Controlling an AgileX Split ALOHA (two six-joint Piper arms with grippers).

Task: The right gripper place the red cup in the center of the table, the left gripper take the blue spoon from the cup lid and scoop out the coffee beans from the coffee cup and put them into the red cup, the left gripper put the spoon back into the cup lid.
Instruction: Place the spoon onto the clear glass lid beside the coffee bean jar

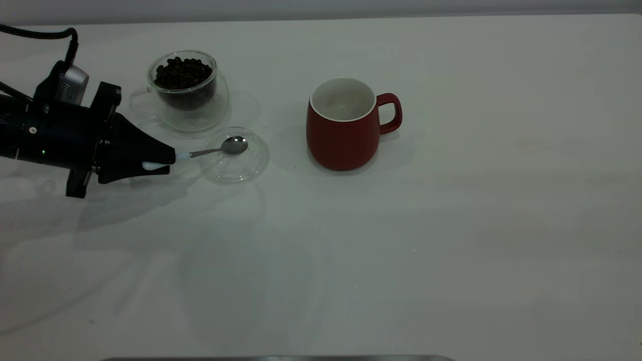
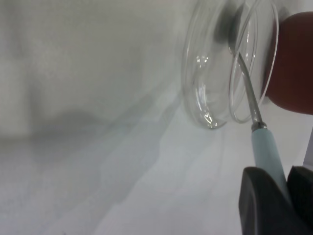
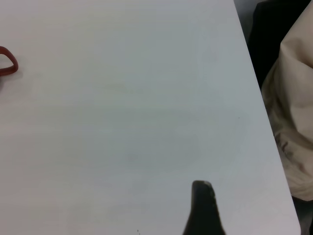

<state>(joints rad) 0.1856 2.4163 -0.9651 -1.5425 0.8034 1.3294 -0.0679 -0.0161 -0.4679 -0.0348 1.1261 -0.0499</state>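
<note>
I am reaching in low from the left side of the table (image 1: pixel 451 240) with my left gripper (image 1: pixel 168 161), and its fingers (image 2: pixel 259 198) are clenching the pale-blue handle of the blue spoon (image 1: pixel 220 149). The spoon's shiny bowl is lying inside the cup lid (image 1: pixel 248 168), its neck crossing the lid's rim toward me. The lid is sitting flat just in front of the coffee cup (image 1: pixel 188 90), which is holding a heap of coffee beans (image 1: pixel 181 73). The red cup (image 1: pixel 343 133) is standing upright near the middle of the table, to the right of the lid and apart from it, its handle pointing right and its white inside showing no beans. My right gripper (image 3: pixel 203 208) is hovering over bare table near the far edge; its fingers are wide open.
</note>
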